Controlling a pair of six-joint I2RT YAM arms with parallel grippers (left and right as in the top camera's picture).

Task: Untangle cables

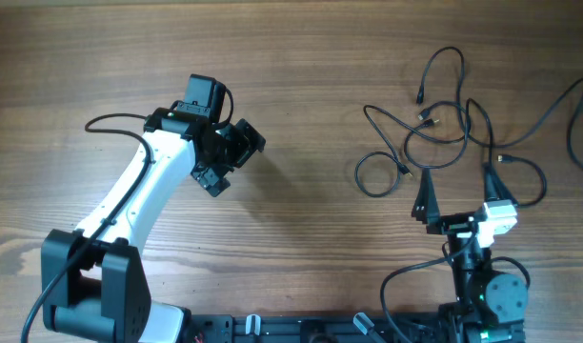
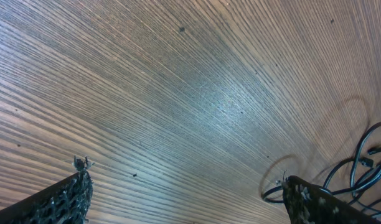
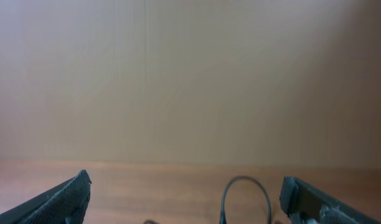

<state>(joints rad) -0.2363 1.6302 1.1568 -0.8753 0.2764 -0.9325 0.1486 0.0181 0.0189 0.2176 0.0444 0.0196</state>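
Several thin black cables [image 1: 444, 133] lie as loose curly strands at the right of the wooden table, with small plug ends showing. My left gripper [image 1: 232, 152] is open and empty, raised over the table's middle left, well apart from the cables. A few strands show at the lower right of the left wrist view [image 2: 365, 168]. My right gripper [image 1: 458, 191] is open and empty just in front of the strands. One cable loop [image 3: 245, 196] shows between its fingers in the right wrist view.
A long strand [image 1: 572, 124] runs toward the table's right edge. A thicker black wire [image 1: 110, 121] fixed to the left arm loops at the left. The arm bases stand at the front edge.
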